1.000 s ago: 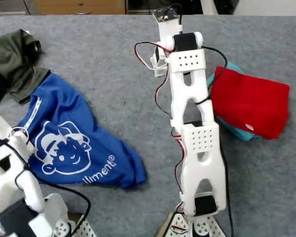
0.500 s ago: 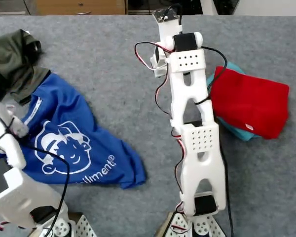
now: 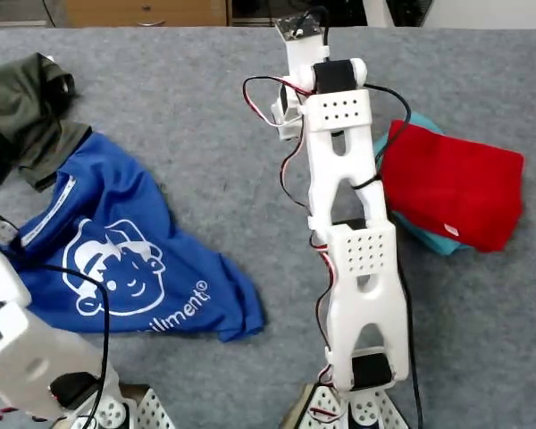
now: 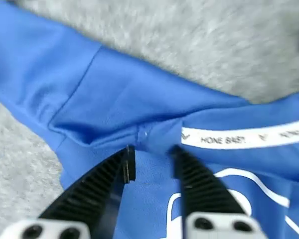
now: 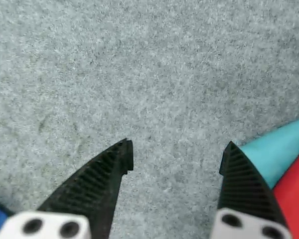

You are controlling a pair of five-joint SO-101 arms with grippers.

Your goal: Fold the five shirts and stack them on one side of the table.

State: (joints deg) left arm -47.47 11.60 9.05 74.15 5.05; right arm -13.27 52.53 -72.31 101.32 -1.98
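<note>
Blue shirt point(image 4: 139, 94) — left pincer point(image 4: 153, 152) slightly parted, tips at its fold.

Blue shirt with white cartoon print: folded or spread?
Spread, unfolded: blue shirt with white cartoon print lies loose and rumpled on the grey carpeted table, print exposed.

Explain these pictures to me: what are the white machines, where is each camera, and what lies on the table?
These are two white robot arms at a table with a grey cover. One picture looks down from a fixed camera; the other two come from a camera on each arm's wrist, so its black jaws show in front. The left arm has its jaws open over an unfolded blue shirt, near the neck. The right arm has open jaws above bare cover, holding nothing. A crumpled dark green shirt lies beside the blue one; a folded red shirt rests on a teal one.
</note>
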